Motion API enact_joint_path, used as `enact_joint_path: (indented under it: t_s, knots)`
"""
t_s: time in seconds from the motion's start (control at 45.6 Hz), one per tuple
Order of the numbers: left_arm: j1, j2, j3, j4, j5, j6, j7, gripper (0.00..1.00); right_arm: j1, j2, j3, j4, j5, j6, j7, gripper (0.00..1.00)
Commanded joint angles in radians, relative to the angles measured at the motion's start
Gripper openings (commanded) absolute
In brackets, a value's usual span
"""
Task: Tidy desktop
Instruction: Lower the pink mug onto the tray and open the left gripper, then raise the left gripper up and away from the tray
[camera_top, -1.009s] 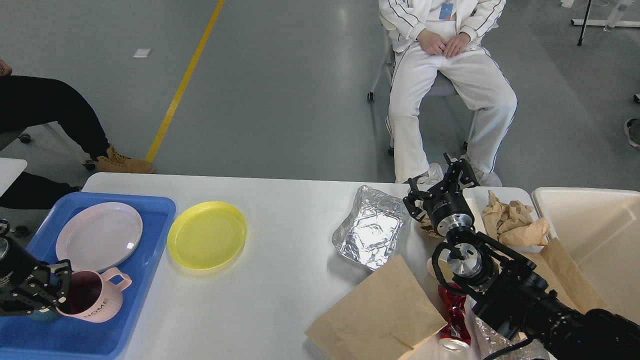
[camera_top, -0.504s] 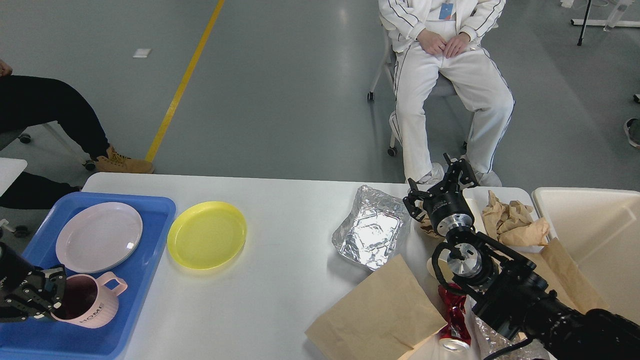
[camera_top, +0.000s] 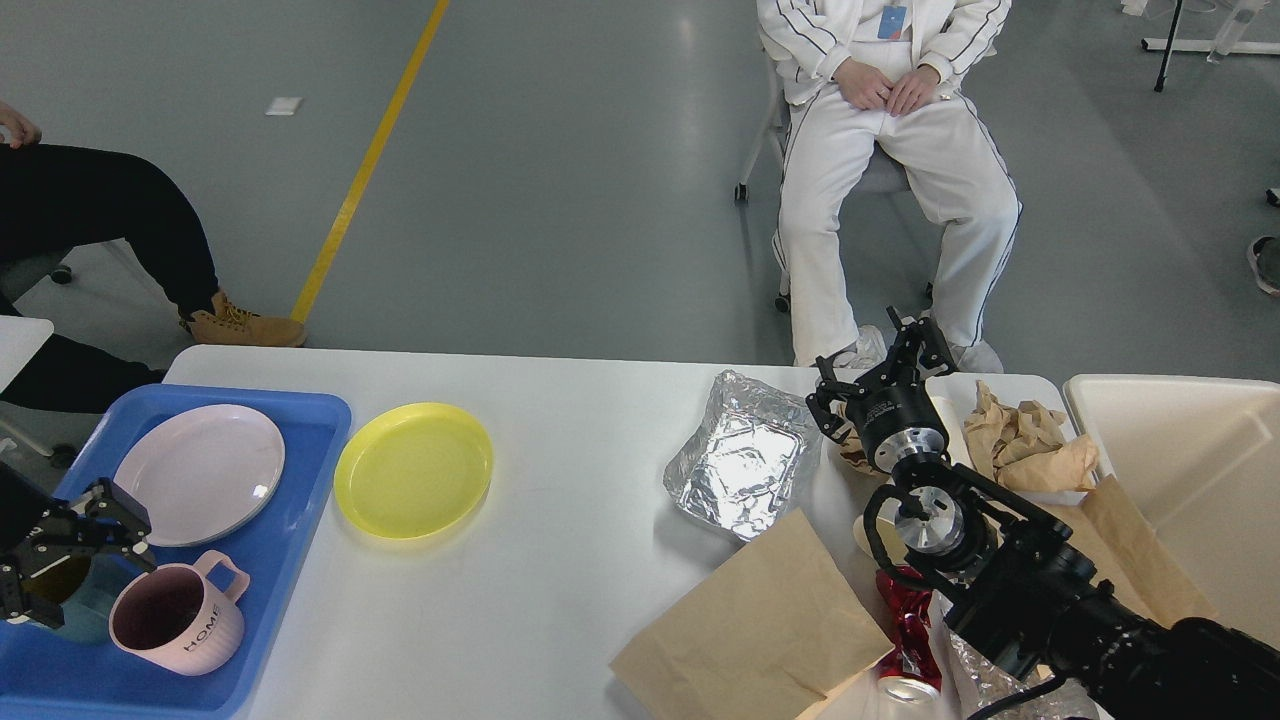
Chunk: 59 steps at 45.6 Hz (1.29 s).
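Released moments ago, the pink "HOME" mug (camera_top: 178, 619) stands in the blue tray (camera_top: 300, 470) at the white desktop's (camera_top: 560, 590) left end, just right of the left gripper (camera_top: 70, 560), now lifted clear, jaws spread. Right gripper (camera_top: 885, 385) hovers beyond the foil tray (camera_top: 745, 465) beside crumpled paper (camera_top: 1030, 440); its jaws are spread. Dishes seem gathered left, rubbish right by the cream bin (camera_top: 1180, 480).

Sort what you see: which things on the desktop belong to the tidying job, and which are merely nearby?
Job: desktop, yellow plate, foil tray, crumpled paper, paper bag, red can, blue tray, pink mug, cream bin.

Nearby: seated person, yellow floor line.
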Motion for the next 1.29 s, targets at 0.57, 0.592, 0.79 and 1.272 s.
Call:
enact_joint_path:
  t_s: [0.57,0.592,0.79,1.272]
  knots:
    - [-0.51,-0.117,0.23,0.002,-0.009,0.0,-0.015,0.93,0.0,0.0,0.0,0.001,0.0,0.0,0.0,1.0]
    - [-0.512,-0.12,0.23,0.002,-0.009,0.0,-0.015,0.93,0.0,0.0,0.0,0.001,0.0,0.0,0.0,1.0]
    - [-0.496,-0.183,0.229,-0.004,-0.008,0.0,-0.009,0.94,0.0,0.0,0.0,0.001,0.0,0.002,0.0,1.0]
    - [-0.461,-0.218,0.215,-0.007,0.006,0.0,-0.001,0.95,0.0,0.0,0.0,0.001,0.0,0.002,0.0,1.0]
